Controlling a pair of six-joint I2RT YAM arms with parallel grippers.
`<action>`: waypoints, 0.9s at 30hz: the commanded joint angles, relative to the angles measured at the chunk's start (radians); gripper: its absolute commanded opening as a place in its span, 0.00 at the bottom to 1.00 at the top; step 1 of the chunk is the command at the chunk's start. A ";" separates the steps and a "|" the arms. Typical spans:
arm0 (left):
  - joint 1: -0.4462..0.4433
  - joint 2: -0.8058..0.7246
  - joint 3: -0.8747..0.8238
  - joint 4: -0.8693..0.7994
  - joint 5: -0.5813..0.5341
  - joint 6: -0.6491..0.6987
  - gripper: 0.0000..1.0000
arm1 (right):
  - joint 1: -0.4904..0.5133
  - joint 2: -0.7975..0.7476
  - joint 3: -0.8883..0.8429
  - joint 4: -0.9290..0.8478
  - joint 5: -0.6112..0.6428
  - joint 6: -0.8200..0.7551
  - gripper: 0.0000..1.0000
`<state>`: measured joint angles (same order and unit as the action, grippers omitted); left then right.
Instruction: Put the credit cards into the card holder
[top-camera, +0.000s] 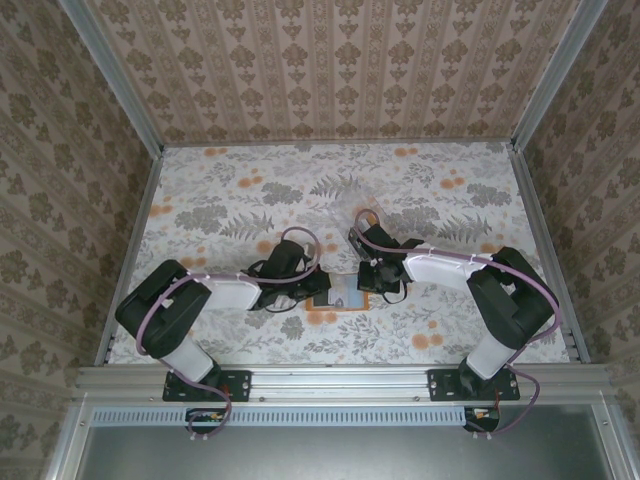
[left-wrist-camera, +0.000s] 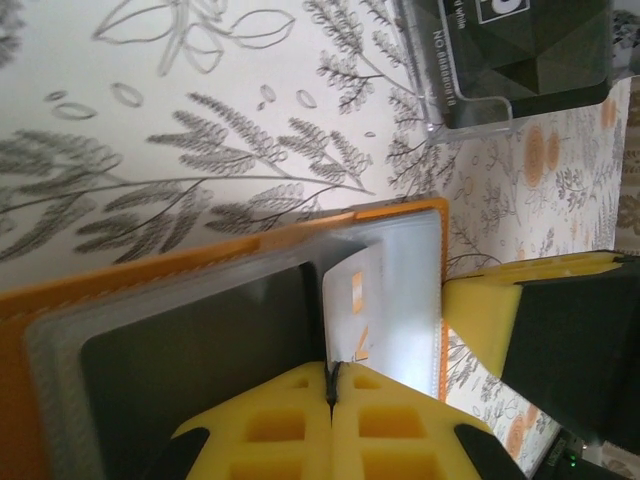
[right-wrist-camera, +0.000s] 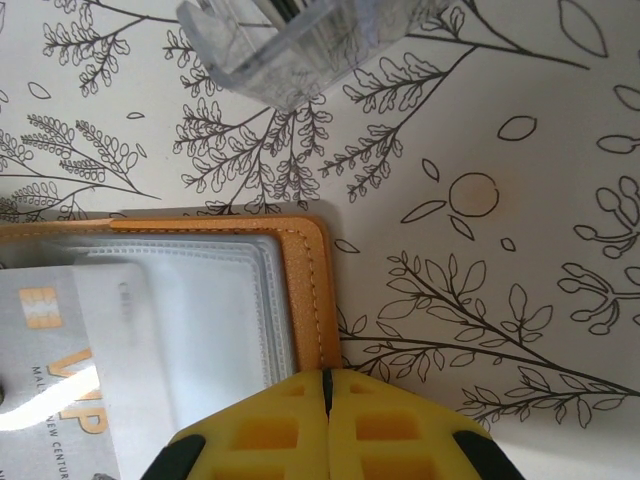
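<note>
We saw the left gripper (left-wrist-camera: 330, 385) and right gripper (right-wrist-camera: 325, 388) shut, seemingly empty; pinning the flat orange fold-over card holder (right-wrist-camera: 300, 290) open seemed wisest.

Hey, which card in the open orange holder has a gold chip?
The white card, lettered VIP in gold. The dark card in the neighbouring sleeve shows no chip.
</note>
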<state>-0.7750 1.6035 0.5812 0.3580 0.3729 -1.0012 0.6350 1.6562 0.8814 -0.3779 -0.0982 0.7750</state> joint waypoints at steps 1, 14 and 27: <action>-0.026 0.054 0.041 -0.029 0.007 0.007 0.06 | 0.005 0.059 -0.054 -0.008 -0.010 0.017 0.08; -0.056 0.039 0.072 -0.121 -0.060 0.010 0.26 | 0.005 0.038 -0.071 0.010 -0.044 0.036 0.08; -0.091 0.020 0.185 -0.394 -0.152 0.071 0.19 | 0.005 0.025 -0.079 0.017 -0.067 0.053 0.08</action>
<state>-0.8532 1.6382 0.7353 0.0772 0.2581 -0.9657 0.6327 1.6405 0.8478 -0.3164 -0.1337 0.8093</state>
